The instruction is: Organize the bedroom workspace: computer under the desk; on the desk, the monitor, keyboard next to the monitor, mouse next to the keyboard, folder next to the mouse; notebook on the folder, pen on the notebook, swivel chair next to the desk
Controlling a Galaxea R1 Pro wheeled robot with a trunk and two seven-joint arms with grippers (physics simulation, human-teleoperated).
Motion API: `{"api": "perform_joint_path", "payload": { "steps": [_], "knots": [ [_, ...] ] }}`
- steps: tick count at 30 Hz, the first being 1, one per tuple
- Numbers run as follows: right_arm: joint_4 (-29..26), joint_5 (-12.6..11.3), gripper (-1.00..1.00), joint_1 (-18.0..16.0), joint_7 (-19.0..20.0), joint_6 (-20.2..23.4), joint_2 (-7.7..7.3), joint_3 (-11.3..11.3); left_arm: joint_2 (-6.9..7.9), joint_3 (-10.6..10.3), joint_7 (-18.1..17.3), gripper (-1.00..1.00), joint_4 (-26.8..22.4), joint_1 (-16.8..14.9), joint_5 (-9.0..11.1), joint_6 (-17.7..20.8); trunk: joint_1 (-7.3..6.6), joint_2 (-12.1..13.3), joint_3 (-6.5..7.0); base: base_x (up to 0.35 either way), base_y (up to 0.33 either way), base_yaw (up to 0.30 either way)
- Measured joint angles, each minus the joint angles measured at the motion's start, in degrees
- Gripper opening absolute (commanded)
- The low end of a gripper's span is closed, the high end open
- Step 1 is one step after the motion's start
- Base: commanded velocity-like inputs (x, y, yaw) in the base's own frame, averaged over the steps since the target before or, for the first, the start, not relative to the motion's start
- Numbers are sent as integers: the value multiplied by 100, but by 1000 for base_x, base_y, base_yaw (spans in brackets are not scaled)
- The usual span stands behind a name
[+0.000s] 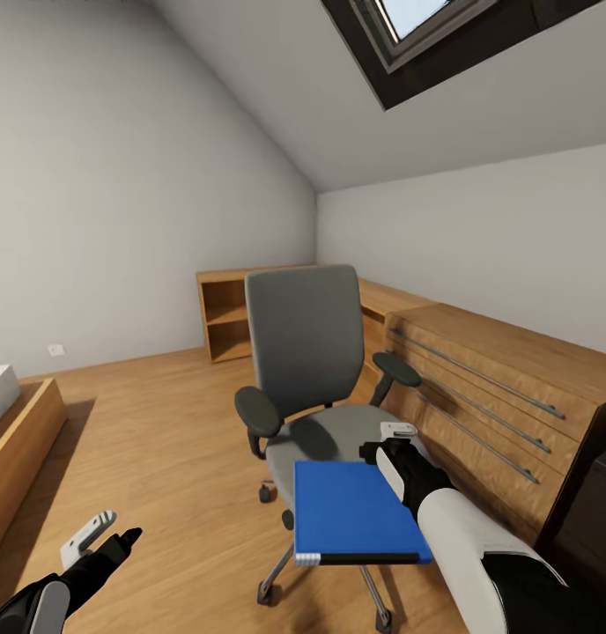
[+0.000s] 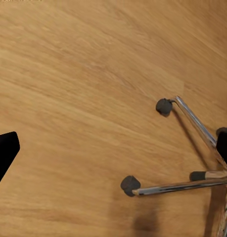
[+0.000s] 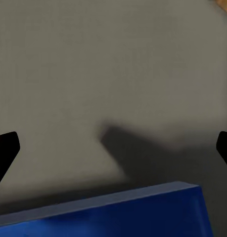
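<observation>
The grey swivel chair [image 1: 307, 339] stands on the wood floor in front of me, its back towards the far wall. The blue folder [image 1: 356, 511] lies flat over the front of the seat [image 3: 93, 74] and overhangs it; whether it rests on the seat or hovers I cannot tell. My right gripper [image 1: 384, 447] is at the folder's far right corner, above the seat. In the right wrist view its fingertips [image 3: 5, 148] stand wide apart, open, with the folder's edge [image 3: 118, 210] close below. My left gripper [image 1: 105, 534] hangs open low at the left, over bare floor near the chair's chrome base [image 2: 192, 185].
A low light-wood drawer cabinet [image 1: 488, 387] runs along the right wall, close behind the chair. An open wooden shelf unit [image 1: 225, 321] stands in the far corner. A wooden frame [image 1: 21, 440] juts in at the left. Open floor lies between it and the chair.
</observation>
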Motion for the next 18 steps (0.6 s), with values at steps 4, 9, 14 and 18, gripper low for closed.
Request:
{"api": "perform_joint_path", "payload": {
  "steps": [4, 9, 14, 18],
  "knots": [
    [0, 0, 100, 0, 1, 1, 0, 0, -2, -1, 0, 100, 0, -2, 0, 0, 0, 0, 36, 0, 0, 0],
    [-2, 0, 100, 0, -1, -4, 0, 0, -4, 0, 4, 100, 0, 0, 0, -3, 0, 0, 81, 0, 0, 0],
    [-20, -6, 100, 0, 4, 0, 0, -1, -5, -5, 13, 100, 89, -4, -6, -17, 0, 0, 125, 0, 0, 0],
    [-133, -7, 100, 4, 2, 8, 0, -2, 0, -18, 15, 100, 199, -4, -9, -24, 0, 0, 161, 0, 0, 0]
  ]
}}
